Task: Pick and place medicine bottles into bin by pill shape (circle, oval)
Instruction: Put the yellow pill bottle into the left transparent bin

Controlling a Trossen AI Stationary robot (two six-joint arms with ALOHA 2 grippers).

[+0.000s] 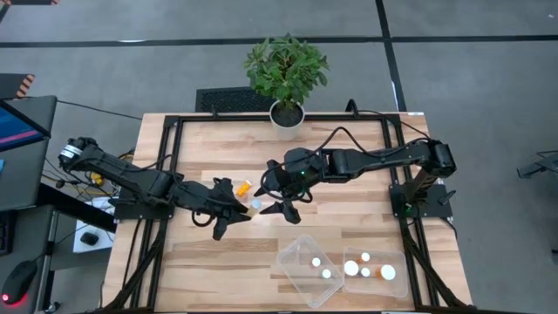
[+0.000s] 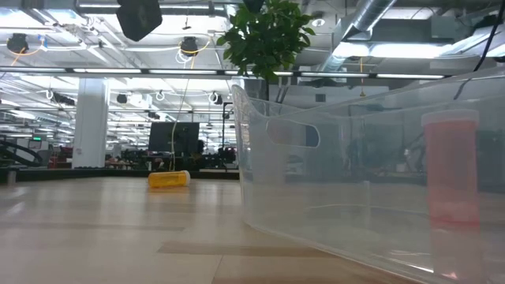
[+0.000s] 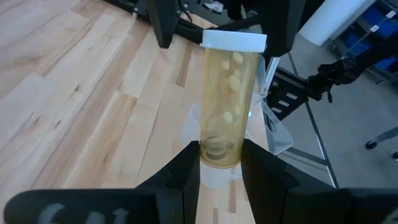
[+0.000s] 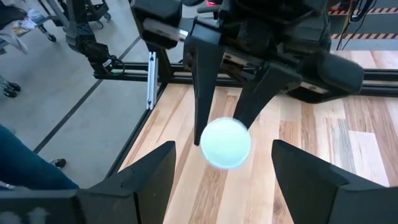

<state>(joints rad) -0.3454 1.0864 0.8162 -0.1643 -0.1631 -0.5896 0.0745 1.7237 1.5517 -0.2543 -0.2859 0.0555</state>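
Observation:
A yellowish medicine bottle (image 3: 229, 93) with a white cap (image 3: 234, 41) is held in the air over the middle of the table, and it also shows in the high view (image 1: 255, 206). My left gripper (image 1: 244, 211) is shut on its bottom end. My right gripper (image 1: 270, 197) is open. Its fingers stand on either side of the cap end (image 4: 225, 143), apart from it. A yellow-orange bottle (image 1: 244, 187) lies on its side on the table just beyond them, and it also shows in the low view (image 2: 168, 180). My left gripper pinches the bottle's bottom end (image 3: 217, 149) between its two fingers (image 3: 186, 168). The fingers come roughly level from the table's left and lie along the bottle. The bottle sticks out past the fingertips with its cap toward my right gripper, lifted clear of the table.
Two clear plastic bins stand at the near right, one (image 1: 307, 269) with two bottles and one (image 1: 377, 272) with several. In the low view the bin wall (image 2: 331, 181) fills the right side, with an orange bottle (image 2: 451, 173) inside. A potted plant (image 1: 285, 74) stands at the far edge.

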